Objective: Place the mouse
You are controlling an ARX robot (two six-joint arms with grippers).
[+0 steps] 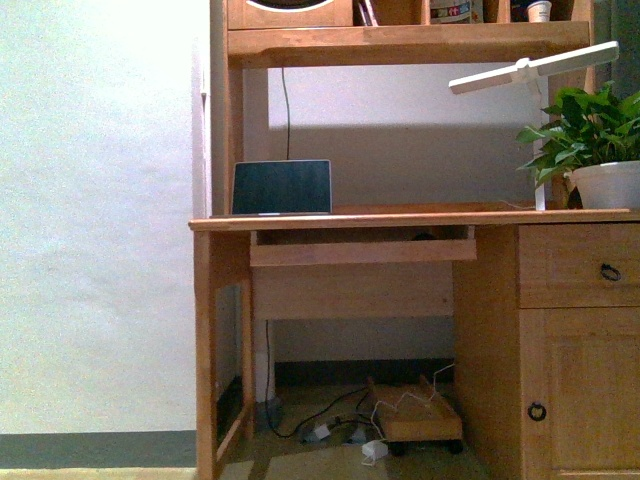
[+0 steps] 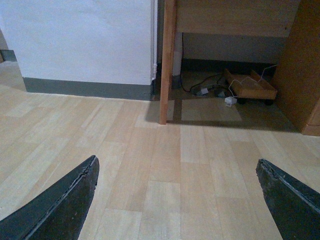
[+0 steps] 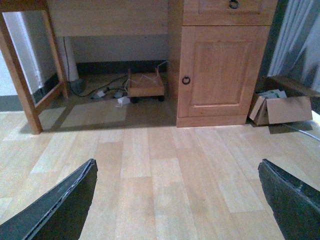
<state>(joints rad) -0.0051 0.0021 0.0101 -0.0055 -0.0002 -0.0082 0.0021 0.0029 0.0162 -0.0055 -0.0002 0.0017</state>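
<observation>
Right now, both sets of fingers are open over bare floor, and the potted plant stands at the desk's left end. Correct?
Not quite. The front view shows the potted plant at the desk's right end, not the left. The rest holds: left fingers and right fingers are open over bare floor.

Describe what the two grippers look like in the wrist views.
The left gripper and right gripper look alike: each shows two dark grey-black, wedge-shaped fingers tapering to a tip, with rough, worn inner edges. No cables or markings show.

The dark mouse (image 1: 424,237) lies on the pull-out tray (image 1: 360,251), mostly hidden
</observation>
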